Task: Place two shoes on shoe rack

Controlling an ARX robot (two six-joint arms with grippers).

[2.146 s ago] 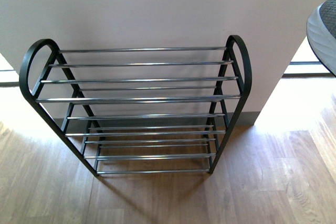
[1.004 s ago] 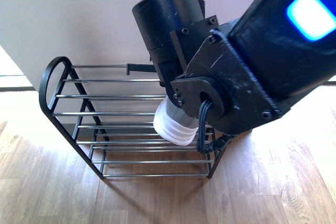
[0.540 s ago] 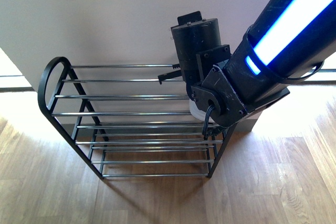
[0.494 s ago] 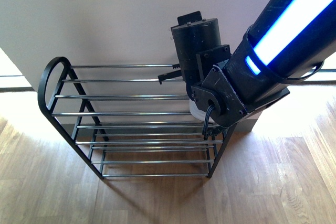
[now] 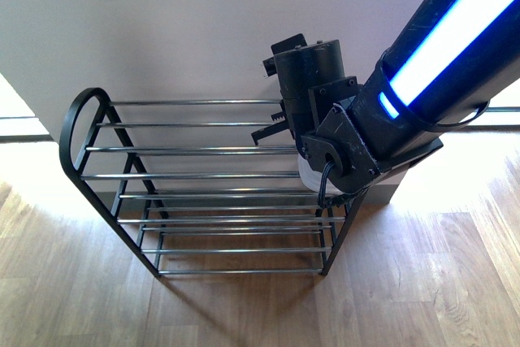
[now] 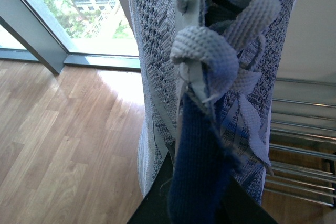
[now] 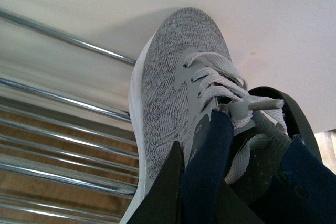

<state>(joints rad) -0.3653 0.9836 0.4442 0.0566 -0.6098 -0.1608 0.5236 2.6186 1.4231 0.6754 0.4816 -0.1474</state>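
Wood floor [image 5: 244, 306] carries the shoe rack [image 5: 187, 150]. Left claw [image 6: 198, 192] clamps one grey sneaker [image 6: 157, 51] by its tongue, off the rack. Right claw [image 7: 202, 182] clamps the second sneaker [image 7: 168, 77] over the top tier's right end; lower it level across bars.

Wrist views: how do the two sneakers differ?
The right gripper holds its sneaker over the shoe rack's top bars, close to the wall. The left gripper holds its sneaker over bare floor near the window, beside the rack. Both: grey knit, gripped by the navy tongue.
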